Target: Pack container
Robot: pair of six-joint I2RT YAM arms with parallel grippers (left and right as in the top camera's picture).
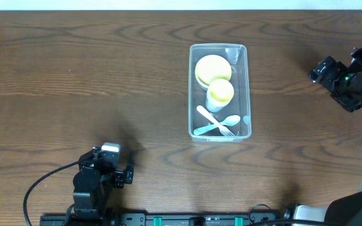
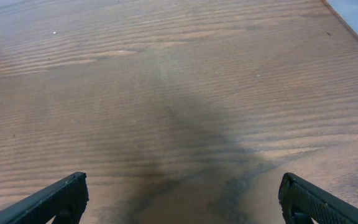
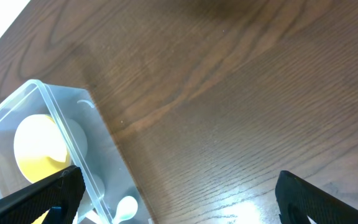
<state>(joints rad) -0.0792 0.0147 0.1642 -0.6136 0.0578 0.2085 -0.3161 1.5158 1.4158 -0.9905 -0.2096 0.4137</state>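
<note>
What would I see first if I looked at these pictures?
The clear container in the middle of the brown table, with a yellow bowl, a yellow cup and two crossed utensils inside. The left gripper sits open at the near left, the right gripper open at the far right.

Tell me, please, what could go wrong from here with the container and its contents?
The container is uncovered and the cup seems to rest partly on the bowl, so a bump could topple it. The open right gripper has the container at the edge of its wrist view, by one finger; a careless swing might clip it.
</note>
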